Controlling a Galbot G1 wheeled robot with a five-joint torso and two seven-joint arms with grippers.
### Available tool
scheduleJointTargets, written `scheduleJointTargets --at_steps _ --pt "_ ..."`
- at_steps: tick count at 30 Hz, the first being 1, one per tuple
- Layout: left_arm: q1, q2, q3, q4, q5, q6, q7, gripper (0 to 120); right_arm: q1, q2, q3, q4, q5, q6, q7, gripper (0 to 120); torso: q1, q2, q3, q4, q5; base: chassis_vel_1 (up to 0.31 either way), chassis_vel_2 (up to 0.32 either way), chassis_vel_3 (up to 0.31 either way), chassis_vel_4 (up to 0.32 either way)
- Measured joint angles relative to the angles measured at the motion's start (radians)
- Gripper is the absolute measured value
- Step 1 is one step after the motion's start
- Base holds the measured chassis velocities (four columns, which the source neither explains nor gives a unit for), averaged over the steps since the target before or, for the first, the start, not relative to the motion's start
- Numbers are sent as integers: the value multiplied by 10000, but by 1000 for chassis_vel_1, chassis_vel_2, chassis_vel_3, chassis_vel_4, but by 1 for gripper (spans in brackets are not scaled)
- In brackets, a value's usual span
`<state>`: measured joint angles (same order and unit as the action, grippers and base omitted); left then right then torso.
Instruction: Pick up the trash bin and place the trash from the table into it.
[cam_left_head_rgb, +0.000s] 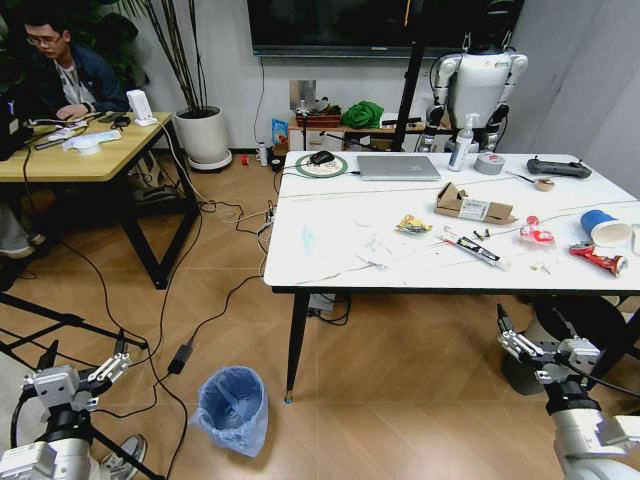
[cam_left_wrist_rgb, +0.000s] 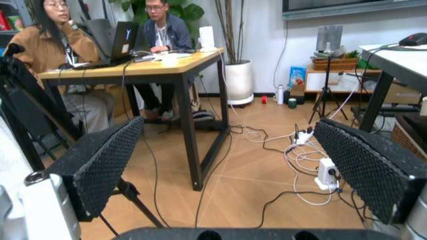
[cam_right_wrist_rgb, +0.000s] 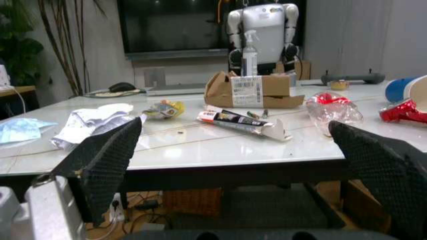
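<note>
The trash bin, lined with a light-blue bag, stands on the floor by the front-left leg of the table. Trash lies across the table top: a torn cardboard box, a snack wrapper, a white tube, crumpled tissue, a blue cup and a red tube. My left gripper hangs open low at the left, well left of the bin. Below the table's front edge at the right, my right gripper is open and holds nothing.
A laptop, tape roll and spray bottle sit at the table's back. The yellow desk stands at the left. Cables and tripod legs cross the floor near the bin. A dark round object sits under the table's right end.
</note>
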<state>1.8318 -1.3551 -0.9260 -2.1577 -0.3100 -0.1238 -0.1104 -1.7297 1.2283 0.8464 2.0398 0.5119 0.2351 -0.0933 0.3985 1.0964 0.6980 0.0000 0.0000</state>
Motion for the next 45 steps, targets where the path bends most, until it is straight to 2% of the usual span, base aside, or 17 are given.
scheduleJointTargets --at_steps 11,45 --pt "79 -64 70 245 47 -189 140 100 160 476 -2 -54 -122 31 -85 100 -375 -841 -465 0 0 0 0 0 0" --pt "216 -436 183 240 222 -232 146 100 342 500 -117 -168 -81 32 -130 100 -1073 -2464 -1390 0 0 0 0 0 0"
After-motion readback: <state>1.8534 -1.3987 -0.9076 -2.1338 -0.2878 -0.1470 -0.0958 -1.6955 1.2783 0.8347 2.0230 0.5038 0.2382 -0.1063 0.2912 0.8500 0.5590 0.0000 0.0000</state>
